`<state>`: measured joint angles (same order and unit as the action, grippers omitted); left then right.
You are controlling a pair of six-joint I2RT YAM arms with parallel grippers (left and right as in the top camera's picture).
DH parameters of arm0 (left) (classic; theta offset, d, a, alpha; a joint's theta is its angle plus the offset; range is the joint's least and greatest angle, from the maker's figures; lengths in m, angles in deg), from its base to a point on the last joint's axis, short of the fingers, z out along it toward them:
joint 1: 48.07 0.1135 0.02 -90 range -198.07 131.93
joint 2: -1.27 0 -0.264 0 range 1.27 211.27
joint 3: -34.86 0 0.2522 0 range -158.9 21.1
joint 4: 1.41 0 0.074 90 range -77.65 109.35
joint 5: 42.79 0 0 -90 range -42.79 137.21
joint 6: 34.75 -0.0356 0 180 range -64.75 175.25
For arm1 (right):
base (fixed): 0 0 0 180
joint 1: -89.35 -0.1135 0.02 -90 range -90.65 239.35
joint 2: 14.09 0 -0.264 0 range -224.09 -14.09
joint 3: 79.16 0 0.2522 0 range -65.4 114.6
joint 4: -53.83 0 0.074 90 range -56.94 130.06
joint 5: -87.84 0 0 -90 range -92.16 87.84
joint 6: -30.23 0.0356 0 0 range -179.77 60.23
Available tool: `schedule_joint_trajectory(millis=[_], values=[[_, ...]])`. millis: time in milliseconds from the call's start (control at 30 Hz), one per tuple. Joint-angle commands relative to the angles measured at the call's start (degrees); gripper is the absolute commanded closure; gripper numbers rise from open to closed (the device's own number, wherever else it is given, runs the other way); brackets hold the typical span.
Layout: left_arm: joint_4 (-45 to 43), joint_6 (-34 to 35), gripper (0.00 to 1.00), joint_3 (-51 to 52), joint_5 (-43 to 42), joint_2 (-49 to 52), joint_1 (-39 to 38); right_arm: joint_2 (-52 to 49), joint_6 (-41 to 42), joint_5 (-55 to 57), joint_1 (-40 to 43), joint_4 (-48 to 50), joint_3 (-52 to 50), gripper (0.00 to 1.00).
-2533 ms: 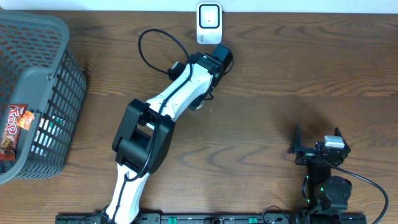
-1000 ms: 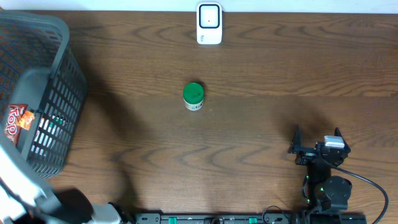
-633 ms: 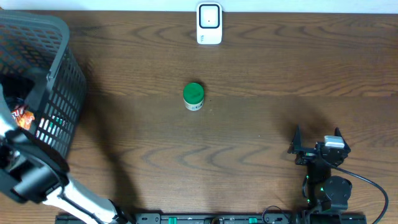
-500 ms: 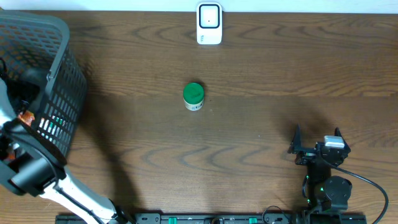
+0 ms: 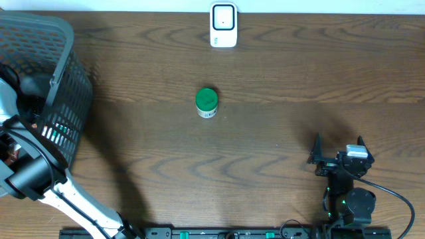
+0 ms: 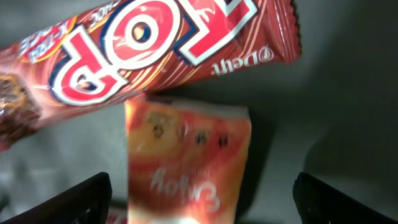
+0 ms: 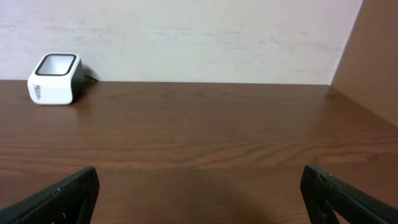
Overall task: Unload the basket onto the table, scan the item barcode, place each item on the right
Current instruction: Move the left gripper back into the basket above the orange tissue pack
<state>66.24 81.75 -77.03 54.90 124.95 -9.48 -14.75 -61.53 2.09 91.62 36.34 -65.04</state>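
In the left wrist view an orange snack packet [image 6: 186,162] lies on the grey basket floor, right under a red "Top" bar [image 6: 143,56]. My left gripper [image 6: 202,205] hangs open over the packet, with one finger [image 6: 68,202] on each side and apart from it. From overhead the left arm [image 5: 26,172] reaches into the grey basket [image 5: 63,40], and its gripper is hidden there. The white scanner [image 5: 224,25] stands at the table's far edge. My right gripper [image 5: 339,145] rests open at the near right, holding nothing.
A green-lidded jar [image 5: 206,102] stands upright mid-table, in front of the scanner. The right wrist view shows the scanner [image 7: 56,79] far left against the wall, with bare wood between the open right gripper [image 7: 199,199] and it.
The left arm left the jar standing near the scanner, swung to the left, and has gone into the basket, now covering the snacks from overhead. The right arm has not moved.
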Motion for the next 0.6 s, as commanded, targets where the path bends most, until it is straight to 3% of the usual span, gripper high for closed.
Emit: schedule_joint_trajectory(millis=[0,233,400,467,567], values=[[-2.54,-1.22,0.06,3.80,1.16,0.76,0.13,0.39,-0.44,-0.24,-0.55,-0.31,-0.04,0.01],[-8.20,-1.20,0.07,9.88,1.22,0.76,0.13,0.39,-0.46,-0.24,-0.55,-0.31,-0.04,0.01],[-8.04,-1.18,0.21,9.88,1.42,0.74,0.20,0.39,-0.46,-0.24,-0.55,-0.31,-0.04,0.01],[-7.91,-1.18,0.32,9.86,1.42,0.74,0.24,0.39,-0.46,-0.24,-0.55,-0.31,-0.04,0.01],[-7.45,-1.18,0.35,9.86,1.42,0.72,0.24,0.39,-0.44,-0.24,-0.55,-0.31,-0.04,0.01]])
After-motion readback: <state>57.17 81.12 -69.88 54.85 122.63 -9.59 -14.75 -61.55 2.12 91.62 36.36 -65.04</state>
